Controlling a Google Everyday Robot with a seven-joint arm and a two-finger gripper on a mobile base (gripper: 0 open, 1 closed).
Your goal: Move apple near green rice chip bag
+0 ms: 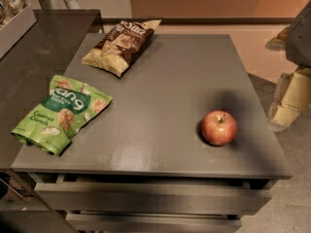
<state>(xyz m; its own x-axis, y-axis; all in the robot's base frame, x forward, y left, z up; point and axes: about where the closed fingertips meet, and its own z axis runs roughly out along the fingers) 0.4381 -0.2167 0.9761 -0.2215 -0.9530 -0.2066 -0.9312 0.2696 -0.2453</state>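
Currently a small round red apple with a yellowish blush and a short brown stem (219,127) sits upright on the right-hand part of a flat grey rectangular table (160,81), close to the front edge. Well apart from it, at the table's front left corner, lies a bright green flat snack pouch with a dark green label, white lettering and pictures of round rice chips, the green rice chip bag (60,113); its lower left end hangs a little over the table edge. A brown and cream chip bag (121,45) lies flat near the back left corner, apart from both. The robot's cream-coloured gripper (290,98) hangs off the table's right side, near the apple but not touching it and not over the table. How far open the gripper is cannot be told from this view; the apple is plainly not in its hold. Judging by this layout, the task is at its opening step, the reach toward the apple, with nothing carried across yet. The next move would call for bringing the gripper in over the apple, closing around its round sides, then carrying it leftward across the bare middle of the table and setting it down just beside the green pouch, clear of the brown bag.
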